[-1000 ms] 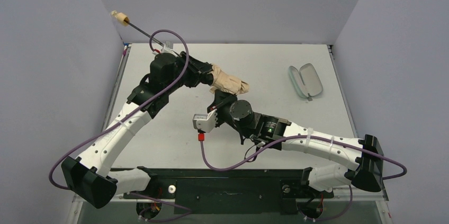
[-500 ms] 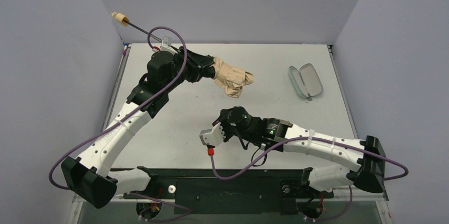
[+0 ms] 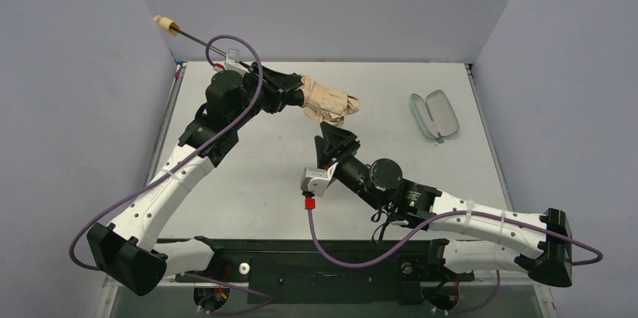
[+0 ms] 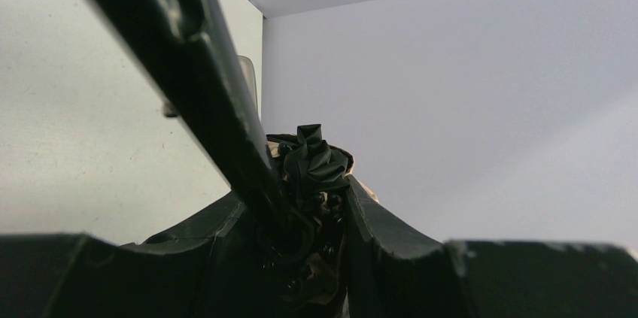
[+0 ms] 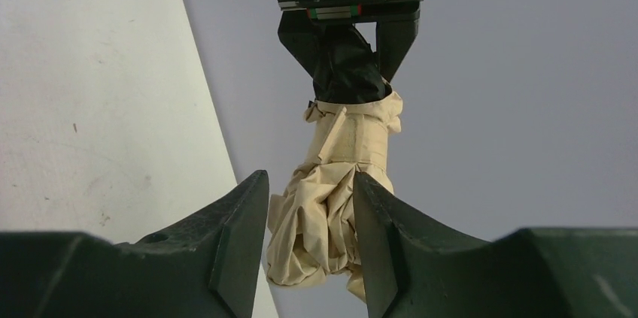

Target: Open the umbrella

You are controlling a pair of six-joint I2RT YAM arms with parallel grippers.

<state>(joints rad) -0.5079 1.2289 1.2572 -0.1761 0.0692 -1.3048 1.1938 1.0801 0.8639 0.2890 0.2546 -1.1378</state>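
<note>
**Evidently a two-handed set-up: umbrella aloft, not yet open**

The left claw (image 3: 296,97) was clamped on the umbrella (image 3: 329,106) where the bunched tan canopy met the shaft (image 3: 197,40). It held the umbrella in the air above the far left part of the counter (image 3: 256,183). The handle knob (image 3: 164,23) jutted out past the far left corner, while the fabric end pointed toward the counter's middle. That pose probably served to offer the canopy to the other arm and leave room for it to spread.

The right claw (image 3: 335,136) was partly open, tips aimed up at the fabric from the near side. In its wrist view the bundle sat between the fingers, but whether they touched cloth could not be told.

A pale green case (image 3: 435,114) lay well apart, near the right edge.

The ribs and any sliding runner were buried under fabric. The left wrist view showed little beyond the dark shaft and crumpled black lining. Any strap binding the canopy could not be made out.
</note>
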